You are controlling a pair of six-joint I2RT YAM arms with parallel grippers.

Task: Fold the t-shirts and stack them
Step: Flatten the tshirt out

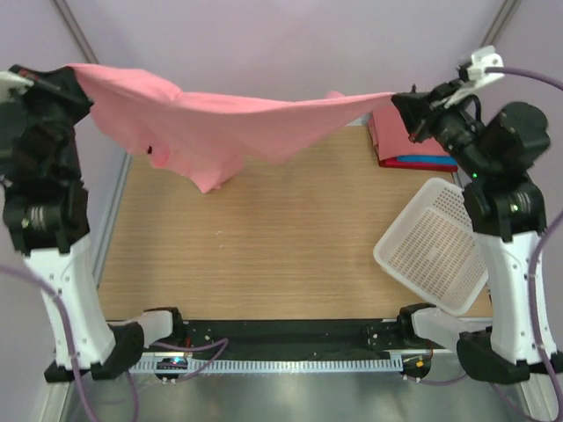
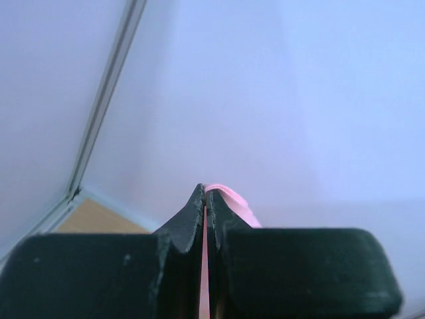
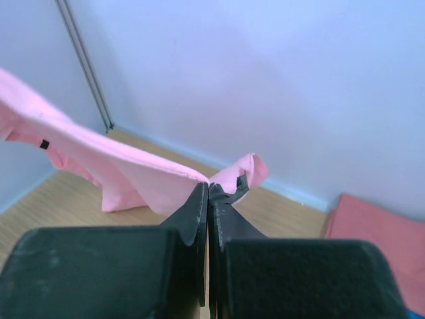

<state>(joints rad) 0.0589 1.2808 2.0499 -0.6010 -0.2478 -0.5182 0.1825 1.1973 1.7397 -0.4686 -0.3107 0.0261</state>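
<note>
A salmon-pink t-shirt (image 1: 220, 123) hangs stretched in the air between both arms, sagging toward the wooden table (image 1: 264, 237) at its left-middle. My left gripper (image 1: 66, 77) is shut on its left end, high at the far left; pink cloth (image 2: 229, 203) shows pinched between the shut jaws. My right gripper (image 1: 406, 98) is shut on the right end, and the shirt (image 3: 126, 166) runs leftward from its tips (image 3: 208, 189). A stack of folded t-shirts (image 1: 400, 141), pink on top with red and blue edges, lies at the far right of the table (image 3: 378, 232).
A white mesh basket (image 1: 431, 242) sits tilted at the table's right edge beside the right arm. Pale walls enclose the far side and the left, with a metal frame post (image 3: 86, 66) in the corner.
</note>
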